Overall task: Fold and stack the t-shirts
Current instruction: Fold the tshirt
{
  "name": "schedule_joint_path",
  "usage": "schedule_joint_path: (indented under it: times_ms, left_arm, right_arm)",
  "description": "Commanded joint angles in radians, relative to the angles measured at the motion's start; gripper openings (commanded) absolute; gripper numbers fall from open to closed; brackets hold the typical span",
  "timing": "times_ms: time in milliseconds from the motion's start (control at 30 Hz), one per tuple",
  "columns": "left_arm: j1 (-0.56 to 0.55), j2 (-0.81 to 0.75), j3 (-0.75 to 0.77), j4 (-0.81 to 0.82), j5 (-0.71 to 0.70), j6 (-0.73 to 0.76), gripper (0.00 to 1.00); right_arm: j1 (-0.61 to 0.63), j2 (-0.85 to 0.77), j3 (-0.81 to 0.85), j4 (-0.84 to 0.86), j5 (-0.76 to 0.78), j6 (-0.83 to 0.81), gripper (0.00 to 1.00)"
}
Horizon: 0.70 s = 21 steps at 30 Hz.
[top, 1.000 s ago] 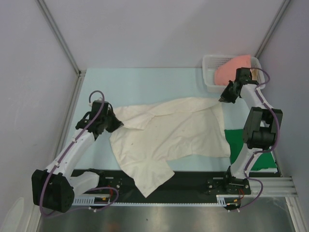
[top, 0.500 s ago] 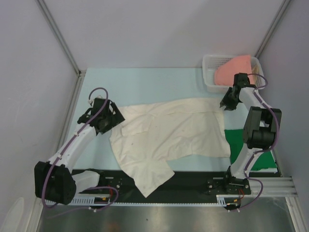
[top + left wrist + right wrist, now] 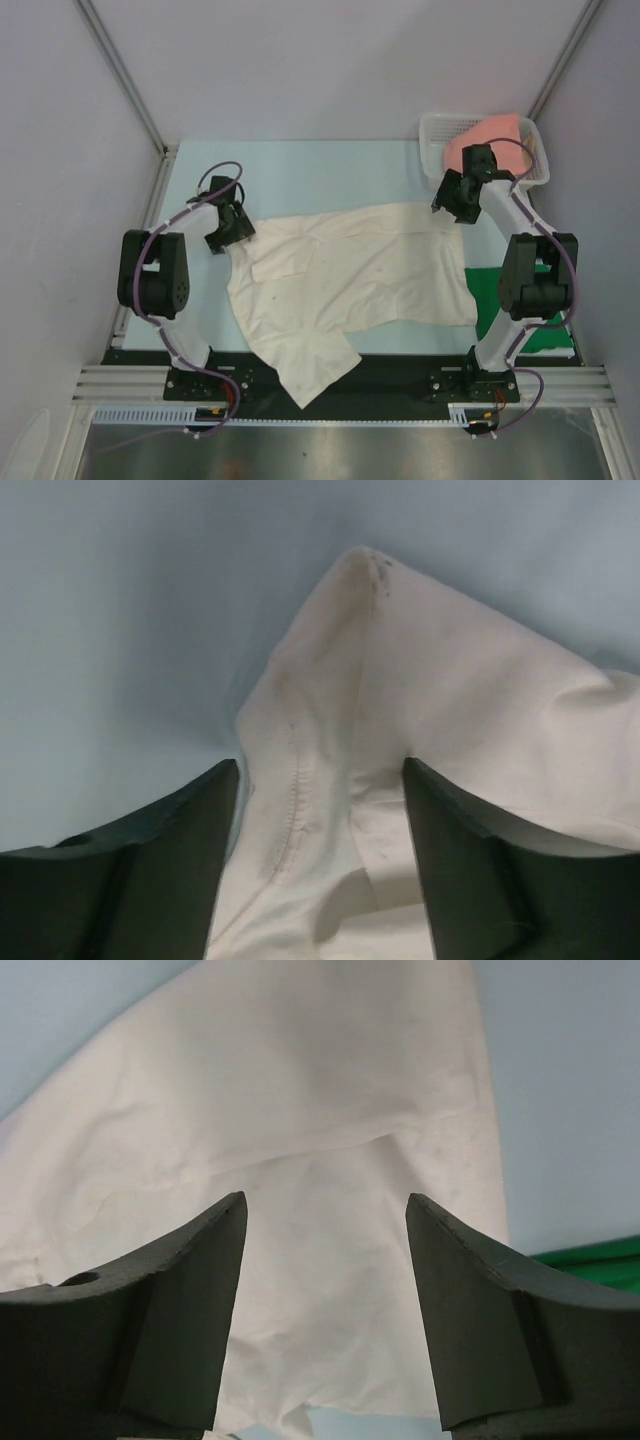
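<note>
The cream-white t-shirt (image 3: 350, 275) lies spread across the middle of the table, one sleeve trailing toward the near edge. At its far left corner (image 3: 420, 660) my left gripper (image 3: 232, 228) (image 3: 322, 770) is open, the cloth lying loose between the fingers. My right gripper (image 3: 452, 200) (image 3: 325, 1205) is open just above the shirt's far right corner (image 3: 300, 1080). The dark green t-shirt (image 3: 490, 290) (image 3: 600, 1258) lies at the right, partly behind the right arm. The salmon-pink t-shirt (image 3: 488, 135) sits heaped in the basket.
A white lattice basket (image 3: 436, 150) stands at the back right corner. Pale walls and metal posts close in the left, right and back sides. A black strip (image 3: 400, 372) runs along the near edge between the arm bases.
Both grippers have gone from shut to open over the cream-white shirt's far corners. The left arm has folded up, its gripper shifting toward the back; the right gripper moved a little left.
</note>
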Motion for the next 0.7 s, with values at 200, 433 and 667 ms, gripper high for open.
schedule_joint_path:
  times_ms: [200,433,667]
  left_arm:
    - [0.037,0.118,0.071,0.086,0.111,-0.008,0.18]
    - [0.095,0.232,0.304,-0.012,-0.043,0.186,0.0]
    - [0.13,0.29,0.516,-0.105,-0.144,0.286,0.37]
  right_arm:
    - [0.095,-0.115,0.026,-0.03,-0.072,0.003,0.7]
    - [0.18,-0.144,-0.059,-0.079,-0.125,0.006,0.7]
    - [0.194,-0.15,-0.154,-0.156,-0.185,-0.046,0.7]
